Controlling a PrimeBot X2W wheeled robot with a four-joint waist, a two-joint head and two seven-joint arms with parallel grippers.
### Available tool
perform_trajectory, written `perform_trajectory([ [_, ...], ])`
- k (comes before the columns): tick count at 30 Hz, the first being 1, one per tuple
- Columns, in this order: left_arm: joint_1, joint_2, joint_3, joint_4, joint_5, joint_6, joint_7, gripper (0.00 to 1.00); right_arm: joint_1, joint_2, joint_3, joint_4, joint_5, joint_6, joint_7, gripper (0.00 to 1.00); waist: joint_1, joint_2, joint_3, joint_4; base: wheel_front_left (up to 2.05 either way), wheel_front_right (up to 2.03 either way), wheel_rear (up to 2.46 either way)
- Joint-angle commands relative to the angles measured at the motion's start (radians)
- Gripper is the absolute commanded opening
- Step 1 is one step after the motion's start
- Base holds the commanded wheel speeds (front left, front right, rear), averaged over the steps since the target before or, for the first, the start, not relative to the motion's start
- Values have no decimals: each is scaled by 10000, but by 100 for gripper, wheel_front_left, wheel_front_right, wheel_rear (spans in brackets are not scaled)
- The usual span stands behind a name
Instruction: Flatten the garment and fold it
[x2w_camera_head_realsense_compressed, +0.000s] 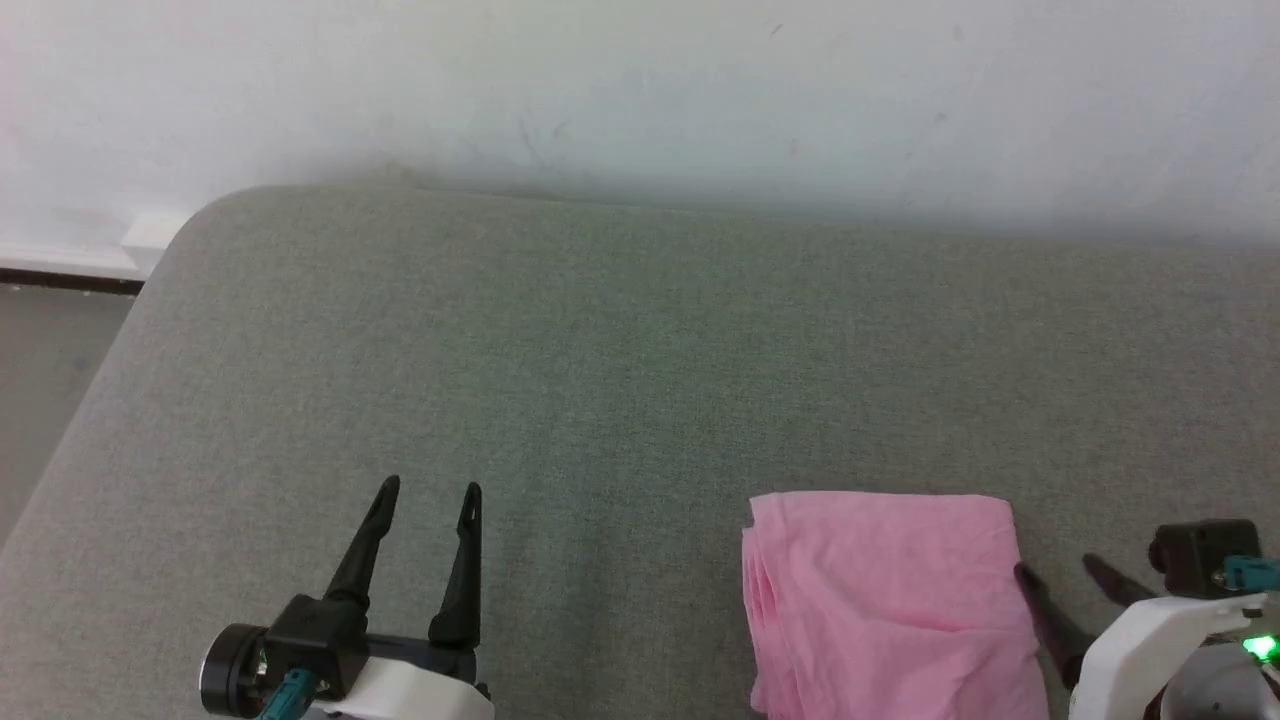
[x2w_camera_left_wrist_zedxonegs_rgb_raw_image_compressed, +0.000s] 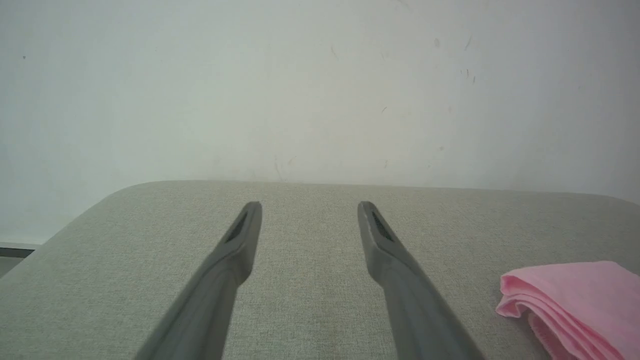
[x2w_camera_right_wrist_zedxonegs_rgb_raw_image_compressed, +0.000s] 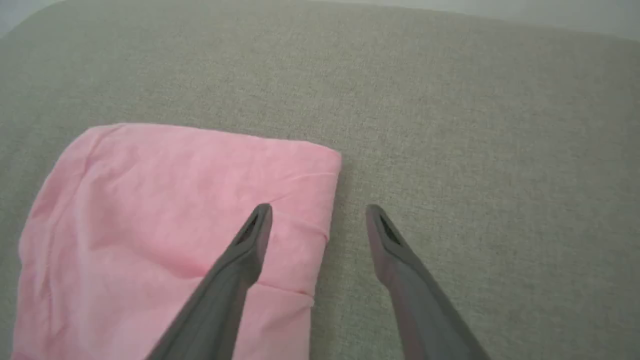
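The light pink garment (x2w_camera_head_realsense_compressed: 885, 600) lies folded into a flat stacked rectangle on the grey fabric surface (x2w_camera_head_realsense_compressed: 640, 380), at the lower right of the head view. Its layered edge (x2w_camera_left_wrist_zedxonegs_rgb_raw_image_compressed: 575, 305) faces left. My right gripper (x2w_camera_head_realsense_compressed: 1058, 570) stands open at the garment's right edge. In the right wrist view one finger (x2w_camera_right_wrist_zedxonegs_rgb_raw_image_compressed: 250, 245) is over the pink cloth (x2w_camera_right_wrist_zedxonegs_rgb_raw_image_compressed: 175, 215) and the other over bare fabric, nothing held between them (x2w_camera_right_wrist_zedxonegs_rgb_raw_image_compressed: 317, 210). My left gripper (x2w_camera_head_realsense_compressed: 428, 492) is open at the lower left, well apart from the garment, fingers (x2w_camera_left_wrist_zedxonegs_rgb_raw_image_compressed: 240, 240) spread over the bare surface. Waistband and label are hidden.
The grey surface has a rounded far-left corner (x2w_camera_head_realsense_compressed: 200, 215) and meets a white wall (x2w_camera_head_realsense_compressed: 640, 90) at the back. A strip of floor (x2w_camera_head_realsense_compressed: 50, 370) shows beyond its left edge. Bare grey fabric stretches across the middle and back.
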Motion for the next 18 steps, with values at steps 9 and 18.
perform_trajectory([
  [9,-456,-93,-158,191,202,-126,-47,100,-408,354,-35,715,562,-7,2990,100,-1,0,454,484,0,0,0],
  [18,-612,-132,-183,287,265,-156,-47,100,-739,455,715,2045,195,-7,3052,0,-1,0,566,756,0,0,0],
])
